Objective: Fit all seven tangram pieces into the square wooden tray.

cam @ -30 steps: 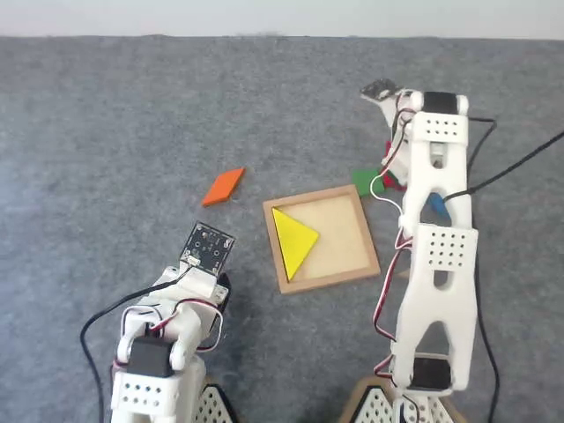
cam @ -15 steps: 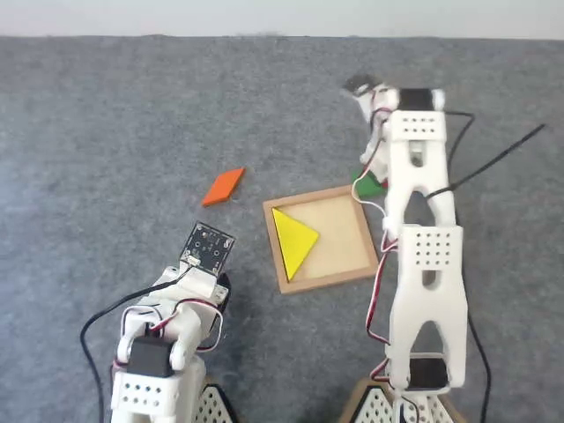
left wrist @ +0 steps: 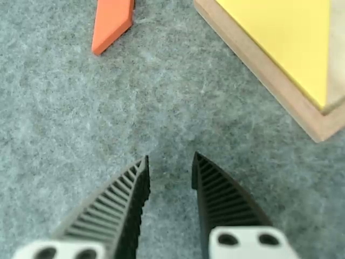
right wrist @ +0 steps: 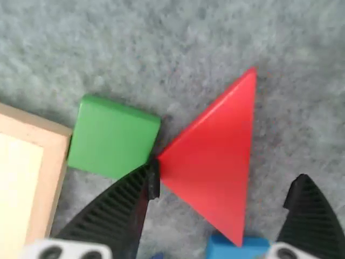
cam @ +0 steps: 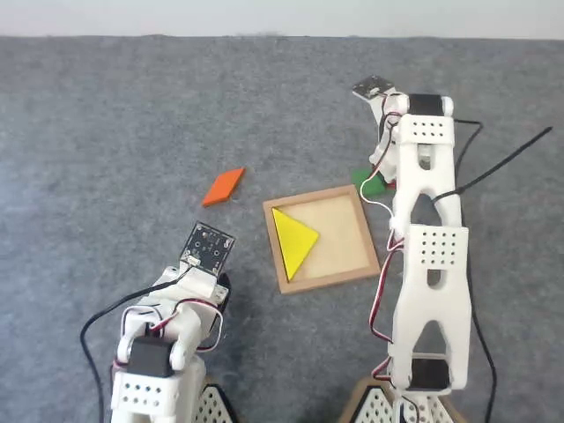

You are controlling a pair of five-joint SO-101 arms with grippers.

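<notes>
The square wooden tray (cam: 308, 196) sits mid-table on the grey mat (cam: 106, 132) between the two arms, pale wood with a raised rim, turned a little off square. It holds one piece, the big yellow triangle (cam: 293, 238), with its long side laid along the tray's left rim and its square corner pointing right across the bare floor. Nearest the bases, the left arm (cam: 167, 339) is tucked low, and the left gripper (left wrist: 170, 159) hangs over the mat with its ribbed fingers a narrow gap apart and nothing between them. Ahead of it and to the left lies the orange parallelogram (cam: 223, 186), flat on the mat, apart from the tray, its long axis slanting from near-left to far-right. Farther out, the right arm (cam: 427, 256) stretches past the tray's right side. There the right gripper (right wrist: 226, 178) is spread wide, straddling the red triangle (right wrist: 215, 156). One finger (right wrist: 118, 210) sits right at the corner where red meets the green square (right wrist: 113, 137), and the other stands clear of the triangle's long edge. That long edge runs in line with the fingers, one sharp tip pointing away from the wrist and the other meeting a blue piece (right wrist: 237, 249). The green square lies just beside the tray's far right corner.
</notes>
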